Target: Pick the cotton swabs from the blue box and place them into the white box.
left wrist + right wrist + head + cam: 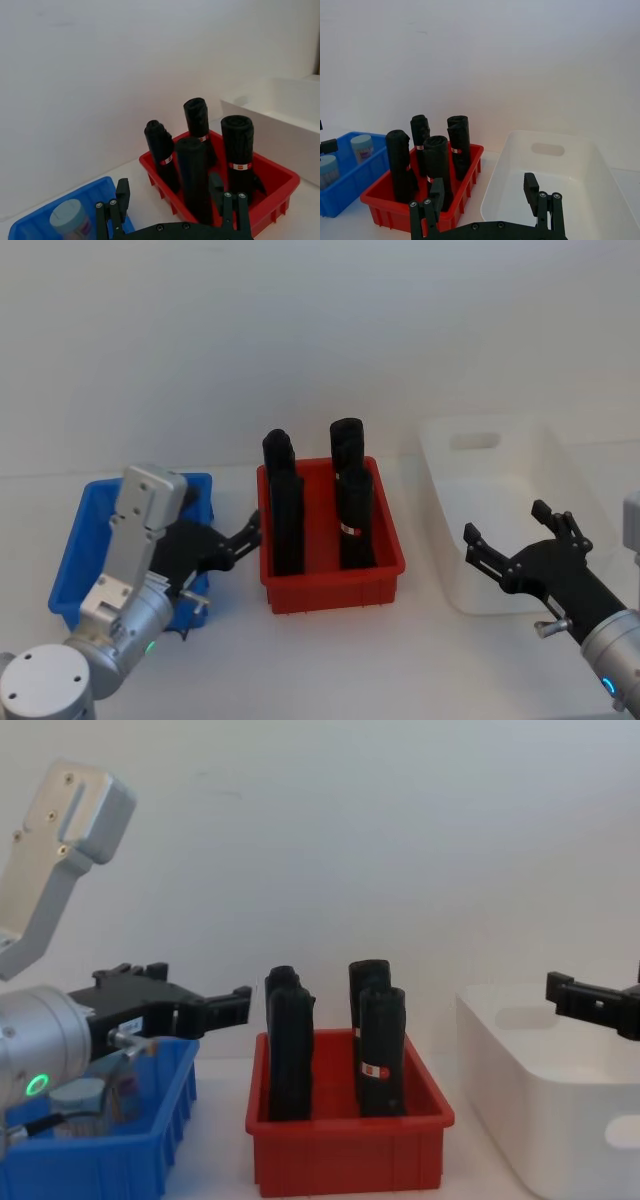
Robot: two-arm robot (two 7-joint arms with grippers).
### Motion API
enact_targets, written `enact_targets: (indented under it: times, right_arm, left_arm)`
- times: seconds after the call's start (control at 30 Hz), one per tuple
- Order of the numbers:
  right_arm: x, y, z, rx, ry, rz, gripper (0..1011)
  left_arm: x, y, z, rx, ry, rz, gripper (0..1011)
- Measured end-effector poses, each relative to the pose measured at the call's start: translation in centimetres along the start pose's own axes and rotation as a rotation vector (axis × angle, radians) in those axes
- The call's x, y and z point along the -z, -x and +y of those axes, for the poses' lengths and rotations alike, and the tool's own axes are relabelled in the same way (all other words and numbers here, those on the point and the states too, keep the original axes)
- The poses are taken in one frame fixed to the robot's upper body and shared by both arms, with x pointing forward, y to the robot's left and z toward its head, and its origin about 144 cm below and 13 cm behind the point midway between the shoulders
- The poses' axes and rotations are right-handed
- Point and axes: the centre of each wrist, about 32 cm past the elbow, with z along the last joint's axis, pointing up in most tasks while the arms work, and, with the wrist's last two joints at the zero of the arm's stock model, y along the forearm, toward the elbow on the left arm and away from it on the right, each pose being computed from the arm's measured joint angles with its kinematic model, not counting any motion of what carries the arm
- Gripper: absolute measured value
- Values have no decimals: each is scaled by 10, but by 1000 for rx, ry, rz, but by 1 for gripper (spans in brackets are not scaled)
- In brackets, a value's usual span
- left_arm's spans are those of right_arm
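In the blue box (110, 1160), about 7 o'clock from our left gripper (200, 985), fingers spread, the cotton swabs (78, 1098) stand upright; right gripper (505, 522), also spread, sits farther off.

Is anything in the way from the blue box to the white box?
Yes. The red bin of tall black rolls sits between them. The open left end effector, by the blue box, would likely carry cotton swabs over it. The right end effector hovers at the white box.
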Motion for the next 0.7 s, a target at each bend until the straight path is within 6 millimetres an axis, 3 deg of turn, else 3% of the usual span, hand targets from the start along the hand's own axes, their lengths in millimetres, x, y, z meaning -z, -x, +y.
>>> enact_targets:
  times: [0.7]
  right_arm:
    - [0, 0, 0, 0, 0, 0, 1002]
  left_arm:
    - [19, -41, 0, -77, -144, 35, 1000]
